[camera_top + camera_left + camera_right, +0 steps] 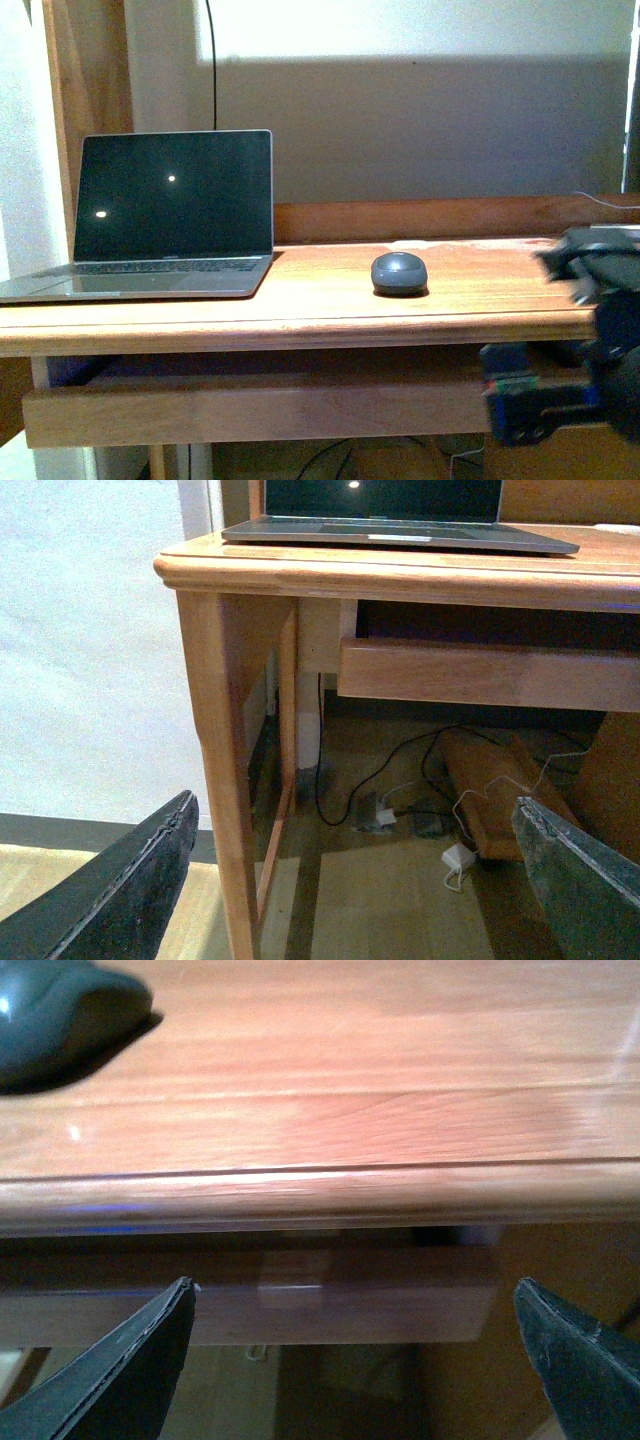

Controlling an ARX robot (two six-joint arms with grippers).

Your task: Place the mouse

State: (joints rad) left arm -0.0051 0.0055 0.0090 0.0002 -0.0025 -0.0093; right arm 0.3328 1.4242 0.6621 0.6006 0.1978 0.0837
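Observation:
The dark grey mouse [400, 272] lies alone on the wooden desk [320, 320], right of the laptop. It also shows at the corner of the right wrist view [60, 1015]. My right gripper [355, 1360] is open and empty, off the desk's front edge and below the top, well away from the mouse; the arm shows blurred at the front view's right edge [590, 330]. My left gripper [355, 880] is open and empty, low beside the desk's left leg [225, 780], out of the front view.
An open laptop [165, 215] with a dark screen stands on the desk's left part. A drawer front [250, 405] runs under the top. Cables and chargers [400, 810] lie on the floor beneath. A raised wooden ledge [450, 215] backs the desk.

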